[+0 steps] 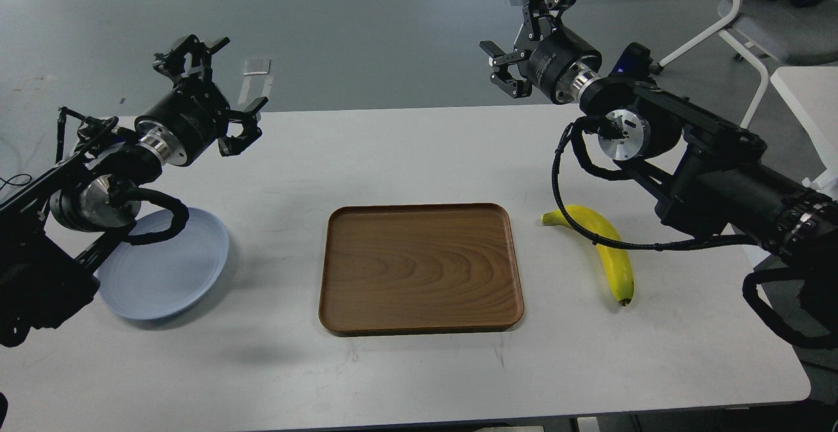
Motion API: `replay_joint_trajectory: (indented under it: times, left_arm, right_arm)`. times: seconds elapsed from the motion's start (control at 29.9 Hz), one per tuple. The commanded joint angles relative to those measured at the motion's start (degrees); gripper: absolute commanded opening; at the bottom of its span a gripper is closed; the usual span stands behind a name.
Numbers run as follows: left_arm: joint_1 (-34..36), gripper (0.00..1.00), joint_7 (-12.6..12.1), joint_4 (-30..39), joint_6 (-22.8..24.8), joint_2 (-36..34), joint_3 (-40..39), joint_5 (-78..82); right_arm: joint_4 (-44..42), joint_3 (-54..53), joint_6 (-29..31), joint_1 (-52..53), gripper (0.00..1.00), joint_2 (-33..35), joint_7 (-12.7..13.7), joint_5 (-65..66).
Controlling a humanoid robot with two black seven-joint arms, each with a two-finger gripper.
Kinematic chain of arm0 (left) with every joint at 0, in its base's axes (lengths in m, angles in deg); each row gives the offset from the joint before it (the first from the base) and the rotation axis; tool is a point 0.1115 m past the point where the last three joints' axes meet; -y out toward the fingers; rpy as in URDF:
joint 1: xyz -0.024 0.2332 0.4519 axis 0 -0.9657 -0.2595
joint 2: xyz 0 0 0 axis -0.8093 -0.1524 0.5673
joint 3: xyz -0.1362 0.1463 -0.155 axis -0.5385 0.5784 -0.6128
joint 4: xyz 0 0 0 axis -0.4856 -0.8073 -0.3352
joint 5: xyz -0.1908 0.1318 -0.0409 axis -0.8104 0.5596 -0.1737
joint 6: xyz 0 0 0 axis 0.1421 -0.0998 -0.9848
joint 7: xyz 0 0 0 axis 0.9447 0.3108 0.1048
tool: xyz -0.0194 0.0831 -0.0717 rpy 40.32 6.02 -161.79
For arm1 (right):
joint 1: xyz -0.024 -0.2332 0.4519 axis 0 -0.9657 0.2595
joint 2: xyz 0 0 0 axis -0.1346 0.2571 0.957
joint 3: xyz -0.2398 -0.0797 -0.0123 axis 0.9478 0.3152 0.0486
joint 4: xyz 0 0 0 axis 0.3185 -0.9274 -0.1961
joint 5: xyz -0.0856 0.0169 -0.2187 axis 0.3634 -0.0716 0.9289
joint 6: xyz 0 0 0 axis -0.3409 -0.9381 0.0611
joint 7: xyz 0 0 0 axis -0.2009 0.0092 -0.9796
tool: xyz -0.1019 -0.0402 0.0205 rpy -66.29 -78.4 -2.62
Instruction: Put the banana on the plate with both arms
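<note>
Banana (605, 249) flat on the white surface (406, 157), right of the wooden tray (421, 268) and apart from it, greenish stem toward the far left, dark tip toward the near edge. Crossed by a black cable from the right arm (707, 163), which passes in front of its upper part. Plate (171, 268), pale blue-grey, on the left side of the surface, well apart from the banana, with the tray between them; its left portion hidden behind the left arm (85, 183). Nothing on the plate or the tray.

Left tool (213, 88) raised above the far left of the surface, fingers spread apart, holding nothing. Right tool (524, 29) raised beyond the far edge of the surface, above the grey floor, fingers likewise spread apart and empty. Neither tool near the banana. White chair (753, 19) at the far right.
</note>
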Motion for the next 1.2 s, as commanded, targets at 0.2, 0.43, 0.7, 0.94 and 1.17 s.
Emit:
replay_joint_trajectory:
  times: [0.2, 0.43, 0.7, 0.94, 1.17]
  left_arm:
    - [-0.35, 0.98, 1.75, 0.16, -3.99, 0.78, 0.09, 3.24]
    - [-0.7, 0.98, 2.03, 0.25, -3.64, 0.25, 0.1, 8.09]
    - [-0.44, 0.98, -0.96, -0.46, -2.24, 1.83, -0.08, 7.3]
    - [-0.09, 0.98, 0.18, -0.28, -2.32, 0.78, -0.78, 8.08]
    - [1.41, 0.98, 0.01, 5.16, -9.96, -4.58, 0.53, 34.33]
  right_arm:
    - [-1.23, 0.24, 0.27, 1.83, 1.0, 0.51, 0.44, 0.03]
    - [-2.03, 1.29, 0.44, 1.92, 1.0, 0.24, 1.93, 0.03]
    - [-1.85, 1.29, 0.44, 1.66, 1.0, 0.24, 3.25, 0.03]
    - [-1.94, 1.29, 0.35, 1.31, 1.0, 0.24, 3.25, 0.03]
    - [-1.76, 1.29, -0.35, 3.15, 1.0, 0.42, 3.25, 0.03]
